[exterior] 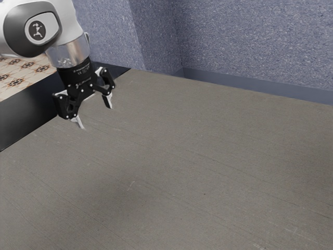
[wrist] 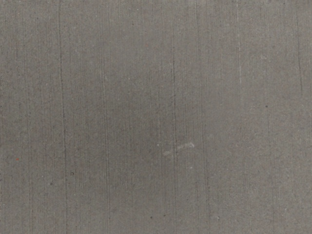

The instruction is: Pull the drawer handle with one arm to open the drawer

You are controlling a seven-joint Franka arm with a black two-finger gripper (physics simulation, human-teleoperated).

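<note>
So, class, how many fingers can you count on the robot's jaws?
2 fingers: one low, toward the exterior view's left; the other higher, to its right. The jaws stand open, holding nothing. None seems hidden.

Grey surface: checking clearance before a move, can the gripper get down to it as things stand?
Probably yes: the gripper hangs open above the grey surface, with nothing between them; the black ledge sits off to one side.
</note>
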